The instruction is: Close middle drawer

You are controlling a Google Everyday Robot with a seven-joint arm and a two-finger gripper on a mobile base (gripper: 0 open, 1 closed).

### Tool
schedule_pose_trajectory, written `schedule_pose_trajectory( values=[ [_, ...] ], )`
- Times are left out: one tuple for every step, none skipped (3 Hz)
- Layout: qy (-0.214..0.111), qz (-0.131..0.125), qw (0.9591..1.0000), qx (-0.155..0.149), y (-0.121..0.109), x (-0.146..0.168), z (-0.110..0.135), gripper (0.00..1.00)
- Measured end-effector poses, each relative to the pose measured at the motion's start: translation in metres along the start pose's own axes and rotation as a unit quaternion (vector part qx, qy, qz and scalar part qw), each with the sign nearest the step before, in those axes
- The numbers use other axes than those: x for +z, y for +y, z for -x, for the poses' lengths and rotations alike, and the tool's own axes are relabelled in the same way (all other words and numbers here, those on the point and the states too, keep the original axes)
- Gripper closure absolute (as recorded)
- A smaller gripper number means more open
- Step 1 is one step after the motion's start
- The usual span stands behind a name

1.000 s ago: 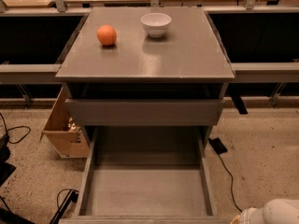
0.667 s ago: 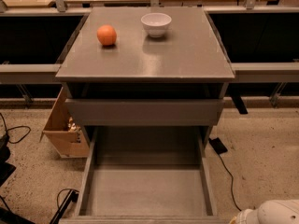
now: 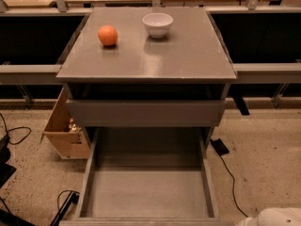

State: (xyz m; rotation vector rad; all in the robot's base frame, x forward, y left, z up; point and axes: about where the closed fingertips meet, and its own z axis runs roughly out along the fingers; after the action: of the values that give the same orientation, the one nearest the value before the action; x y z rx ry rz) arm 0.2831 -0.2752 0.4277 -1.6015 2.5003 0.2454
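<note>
The middle drawer (image 3: pixel 148 192) is pulled far out of the grey cabinet toward me. Its long shallow grey tray is empty, with thin side walls, and its front edge runs along the bottom of the view. Above it, another grey drawer front (image 3: pixel 146 113) stands slightly out under the cabinet top. My gripper is out of view. Only a white rounded part of my arm (image 3: pixel 275 218) shows in the bottom right corner, to the right of the open drawer's front.
An orange (image 3: pixel 107 35) and a white bowl (image 3: pixel 157 24) sit on the cabinet top (image 3: pixel 188 55). A cardboard box (image 3: pixel 63 131) stands on the floor left of the cabinet. Black cables (image 3: pixel 225 166) lie on the floor on both sides.
The white arm part in the bottom right corner has sunk slightly lower. The drawers and the objects on top have not moved.
</note>
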Motion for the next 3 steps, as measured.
schedule_pose_trajectory(
  values=[
    [-0.018, 0.015, 0.9993, 0.028, -0.001, 0.023, -0.017, 1.00],
    [-0.028, 0.023, 0.9979, 0.053, -0.006, 0.043, -0.035, 1.00],
    [-0.065, 0.014, 0.9956, 0.066, -0.027, 0.067, -0.044, 1.00]
  ],
)
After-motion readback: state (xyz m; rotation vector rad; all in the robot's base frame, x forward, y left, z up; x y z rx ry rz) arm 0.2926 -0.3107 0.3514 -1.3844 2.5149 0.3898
